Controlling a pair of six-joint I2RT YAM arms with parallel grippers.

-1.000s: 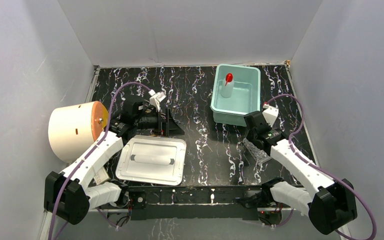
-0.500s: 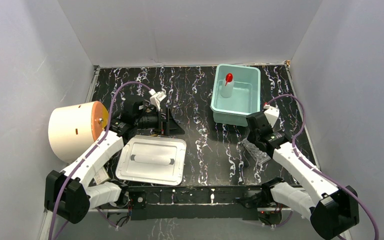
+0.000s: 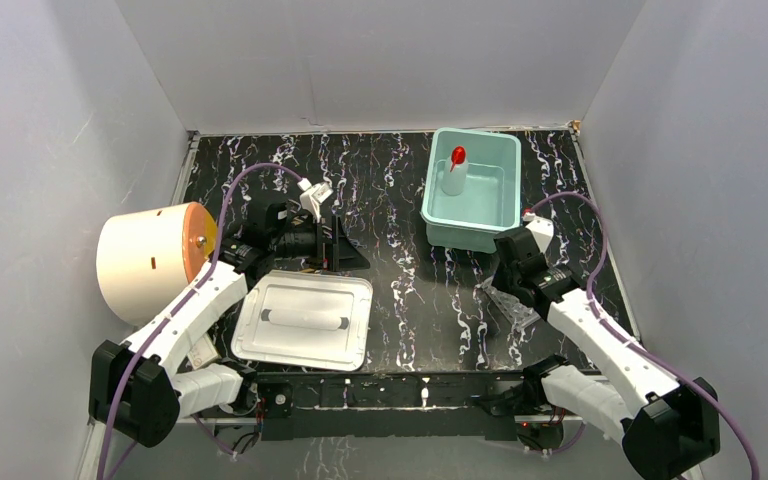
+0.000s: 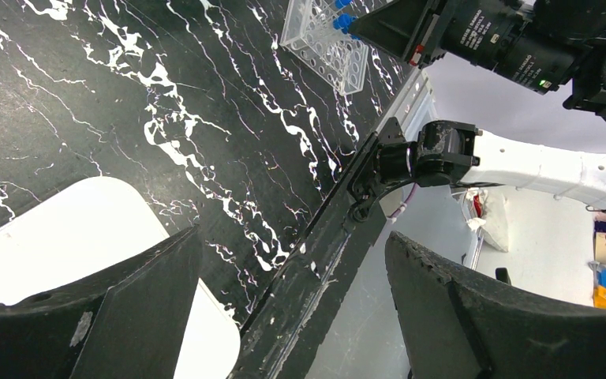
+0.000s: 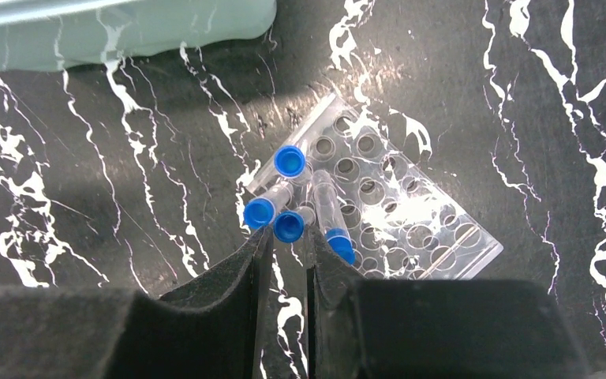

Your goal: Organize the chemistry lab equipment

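"Four tubes stand or lean in holes at one end of the rack. Why does the right gripper hover over them?"

"I'd say it is lining up on one. Its fingers are parted by only a narrow slit, and nothing sits between them. The slit points at the blue cap nearest the tips. A small opening suits so slim a tube and avoids the neighbours, which are touching or nearly so."

"Where is the rack?"

"Flat on the table, on the right, just near of the bin and at a slant to its wall."

"Does the bin hold anything?"

"The bottle, upright in the far left corner with its red cap up. It looks sorted, so the bin is probably the collecting place."

"And the left gripper?"

"Spread wide and empty, above the table beside the far right corner of the tray, on the left. It seems to wait there, out of the right arm's way."

"Any risks?"

"The tubes are crowded, so closing on one may knock another. The rack looks light and could slide."
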